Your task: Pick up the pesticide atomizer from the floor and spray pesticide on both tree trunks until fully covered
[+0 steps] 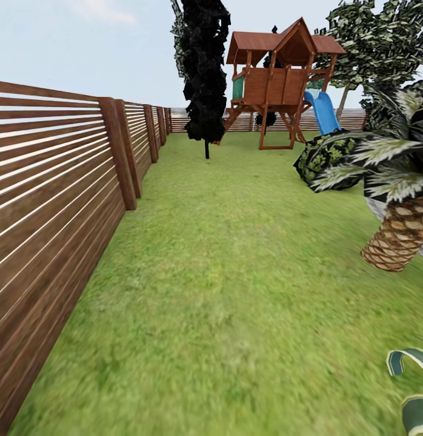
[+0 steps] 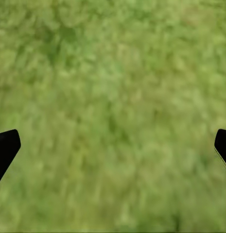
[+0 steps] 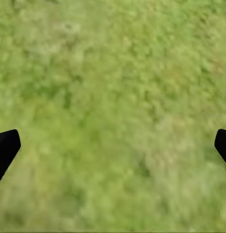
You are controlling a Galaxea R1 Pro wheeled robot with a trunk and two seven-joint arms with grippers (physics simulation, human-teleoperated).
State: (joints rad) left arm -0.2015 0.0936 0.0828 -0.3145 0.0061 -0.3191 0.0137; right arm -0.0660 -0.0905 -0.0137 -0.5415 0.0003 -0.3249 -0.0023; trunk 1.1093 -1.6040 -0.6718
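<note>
From the head camera, the garden's grass lawn (image 1: pixel 236 290) runs beside a slatted wooden fence (image 1: pixel 54 181) toward a wooden playhouse (image 1: pixel 278 79) with a blue slide (image 1: pixel 323 112); a black-leaved tree (image 1: pixel 205 66) stands near it and a palm (image 1: pixel 396 236) at right. At the left wrist, the left claw (image 2: pixel 113 150) hangs spread wide over grass, holding nothing. At the right wrist, the right claw (image 3: pixel 113 150) likewise gapes over bare turf.

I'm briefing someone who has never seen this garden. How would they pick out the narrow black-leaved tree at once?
Follow the slatted wooden fence along the lawn's left edge towards the wooden playhouse at the far end. Just left of the playhouse stands the black-leaved tree. Unlike the scaly-trunked palm on the right, it is a tall dark column on a thin stem.
</note>
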